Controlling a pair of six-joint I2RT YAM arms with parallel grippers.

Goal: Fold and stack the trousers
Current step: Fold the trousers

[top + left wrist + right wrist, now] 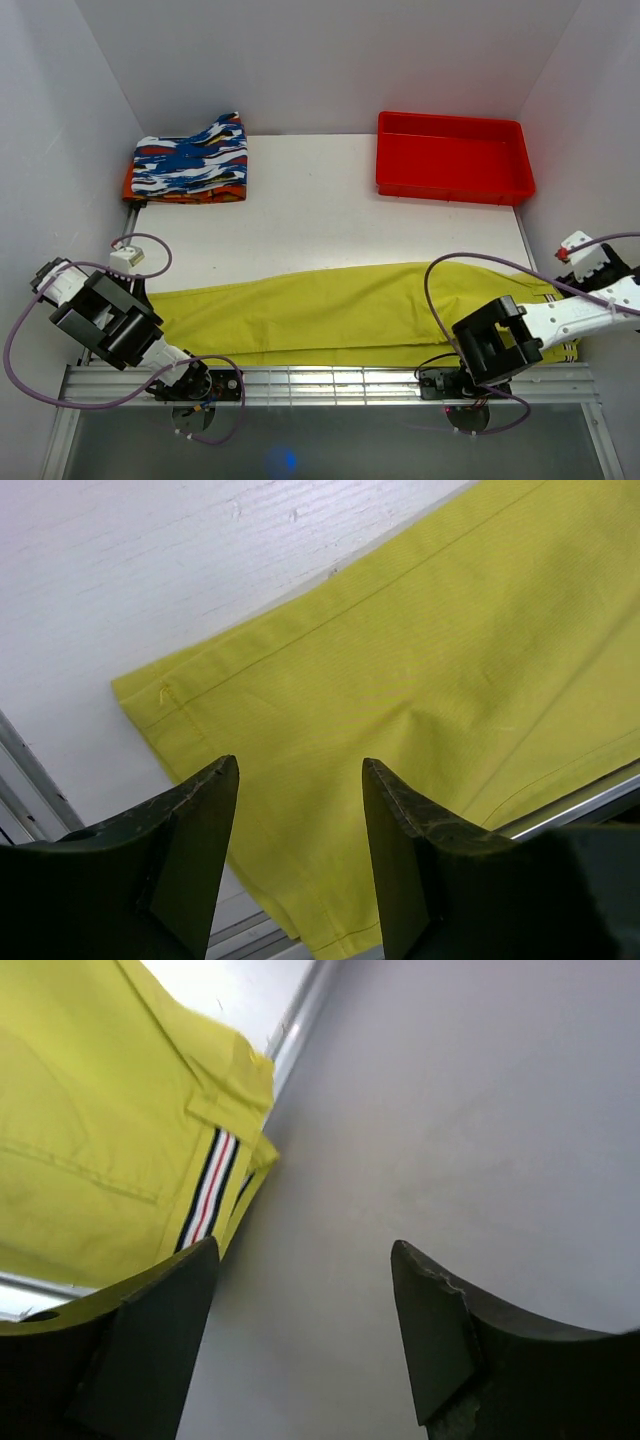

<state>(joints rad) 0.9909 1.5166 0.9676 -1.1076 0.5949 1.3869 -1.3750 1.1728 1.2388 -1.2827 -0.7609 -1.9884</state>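
The yellow-green trousers [340,310] lie stretched flat along the near edge of the table, leg hems at the left and waist at the right. My left gripper [128,262] hangs open just above the hem end; in the left wrist view its gripper [300,770] has only the cloth [400,660] below it and nothing between the fingers. My right gripper [580,250] is at the waist end, close to the right wall. In the right wrist view its gripper [305,1250] is open over the wall, with the trousers [90,1110] and their striped band [208,1190] to the left.
A folded blue, white, black and orange patterned garment [190,165] sits at the back left. A red bin [450,190] stands at the back right. White walls enclose the table; the right wall [450,1110] is very near my right gripper. A metal rail [330,385] runs along the near edge.
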